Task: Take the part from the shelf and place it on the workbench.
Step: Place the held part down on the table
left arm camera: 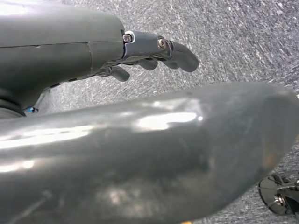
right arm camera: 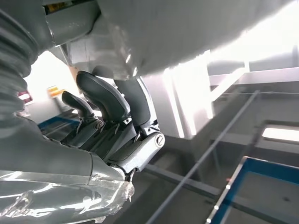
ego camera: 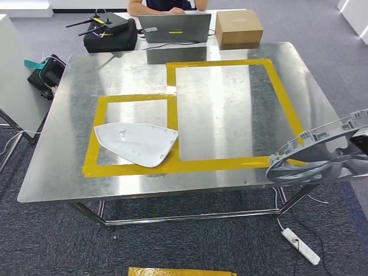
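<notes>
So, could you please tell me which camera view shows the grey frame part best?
The head view: the grey frame part shows its curved, ribbed outline over the workbench corner. The right wrist view shows its pale underside, gripped by the right hand. The left wrist view doesn't help.

A silver laptop stands open at the far edge of the steel table, with a person's forearms behind it, a brown cardboard box just to its right and a black bag carrying a controller with antennas to its left. Further left of the laptop, off the table's corner, a second black bag with a teal strap sits beside a white panel. Well nearer than the laptop, on the grey carpet under the table's right front corner, lies a white power strip with its cable, and a yellow strip lies on the floor at the picture's lower edge
</notes>
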You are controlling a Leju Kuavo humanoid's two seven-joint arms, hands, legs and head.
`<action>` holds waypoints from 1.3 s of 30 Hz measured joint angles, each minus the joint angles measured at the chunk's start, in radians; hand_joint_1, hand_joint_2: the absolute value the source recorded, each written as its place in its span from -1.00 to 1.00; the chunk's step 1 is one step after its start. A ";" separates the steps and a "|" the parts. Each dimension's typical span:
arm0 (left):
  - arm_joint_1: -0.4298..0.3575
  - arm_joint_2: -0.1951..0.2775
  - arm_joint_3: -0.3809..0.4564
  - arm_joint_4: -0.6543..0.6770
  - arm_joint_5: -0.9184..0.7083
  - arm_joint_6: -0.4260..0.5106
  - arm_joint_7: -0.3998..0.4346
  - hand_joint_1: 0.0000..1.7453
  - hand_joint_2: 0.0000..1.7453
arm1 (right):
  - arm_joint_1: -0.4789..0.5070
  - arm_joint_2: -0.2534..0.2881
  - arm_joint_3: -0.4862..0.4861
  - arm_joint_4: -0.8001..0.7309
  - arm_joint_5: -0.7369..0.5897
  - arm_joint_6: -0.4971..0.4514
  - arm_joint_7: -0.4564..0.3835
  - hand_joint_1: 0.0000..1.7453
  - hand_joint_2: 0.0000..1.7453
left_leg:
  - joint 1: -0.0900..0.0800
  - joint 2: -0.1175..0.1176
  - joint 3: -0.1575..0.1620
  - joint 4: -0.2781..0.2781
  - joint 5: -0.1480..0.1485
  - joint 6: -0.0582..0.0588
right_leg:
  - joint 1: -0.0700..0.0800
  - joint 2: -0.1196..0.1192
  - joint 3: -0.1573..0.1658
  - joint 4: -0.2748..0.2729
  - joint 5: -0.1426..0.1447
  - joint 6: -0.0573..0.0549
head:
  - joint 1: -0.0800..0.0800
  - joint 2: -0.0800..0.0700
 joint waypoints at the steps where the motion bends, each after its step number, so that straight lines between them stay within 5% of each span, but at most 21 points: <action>1: 0.000 0.001 0.000 0.000 -0.003 0.000 0.002 -1.00 -1.00 | -0.001 -0.004 -0.015 0.013 -0.001 0.005 0.000 1.00 1.00 | 0.000 0.000 0.000 0.000 0.000 0.000 | 0.000 0.000 0.000 0.000 0.000 0.000 | 0.000 0.000; 12: 0.001 0.034 0.002 0.000 -0.013 -0.022 0.011 -1.00 -1.00 | -0.066 -0.086 -0.120 0.227 -0.028 0.045 -0.016 1.00 1.00 | -0.001 0.000 0.000 0.000 0.000 0.001 | -0.001 0.000 0.000 0.000 0.000 0.001 | 0.000 0.000; 25: 0.000 0.062 0.024 0.000 -0.020 -0.044 0.011 -1.00 -1.00 | -0.196 -0.118 -0.075 0.349 -0.018 0.059 -0.032 1.00 1.00 | -0.002 0.000 -0.001 0.000 0.001 0.002 | -0.001 0.000 0.000 0.000 0.000 0.002 | 0.000 0.000; 33: -0.009 0.094 0.027 0.000 -0.032 -0.073 0.009 -1.00 -1.00 | -0.488 -0.109 0.138 0.481 0.074 0.084 -0.018 1.00 1.00 | -0.002 0.001 -0.003 0.000 0.004 0.004 | -0.001 0.001 -0.002 0.000 0.003 0.004 | 0.000 0.000; 39: -0.021 0.122 0.044 0.000 -0.039 -0.095 0.009 -1.00 -1.00 | -0.713 -0.035 0.348 0.600 0.126 0.096 0.012 1.00 1.00 | -0.001 0.001 -0.004 0.000 0.006 0.003 | 0.000 0.000 -0.002 0.001 0.004 0.004 | 0.000 0.000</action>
